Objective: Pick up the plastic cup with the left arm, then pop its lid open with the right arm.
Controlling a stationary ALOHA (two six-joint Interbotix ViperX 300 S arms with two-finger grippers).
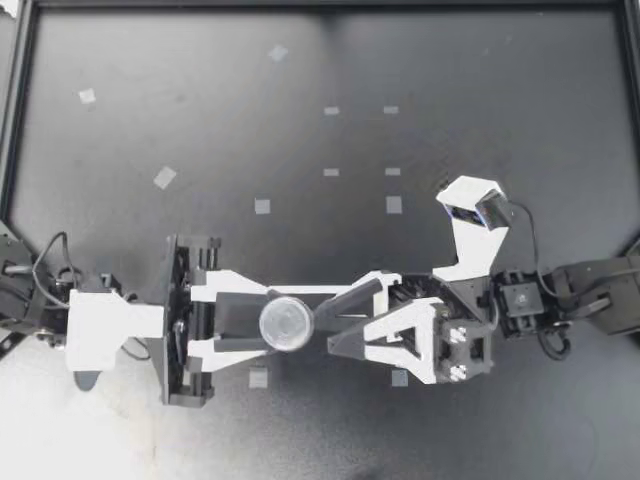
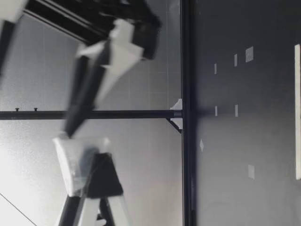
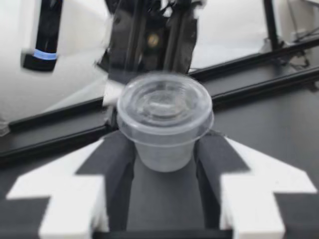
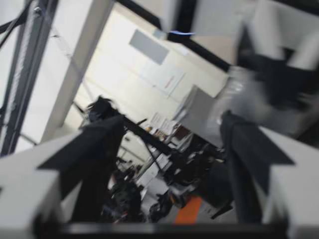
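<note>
A clear lidded plastic cup [image 1: 287,323] hangs above the table's front part, and my left gripper [image 1: 265,322] is shut on its body. In the left wrist view the cup [image 3: 164,119] sits upright between the two fingers [image 3: 119,164], its lid above them. My right gripper [image 1: 322,333] comes in from the other side, open, with its fingertips right beside the cup. In the low view the cup [image 2: 77,160] is high above the table, with the right gripper [image 2: 87,101] slanting down onto its rim. The right wrist view shows open fingers [image 4: 99,144] and a blurred cup [image 4: 237,94] off to one side.
Several small grey tape squares [image 1: 262,206] mark the black tabletop [image 1: 200,120]. A black frame rail [image 1: 320,4] runs along the far edge, and another [image 1: 12,110] along the left edge. A pale glare [image 1: 100,430] lies on the tabletop at the front left.
</note>
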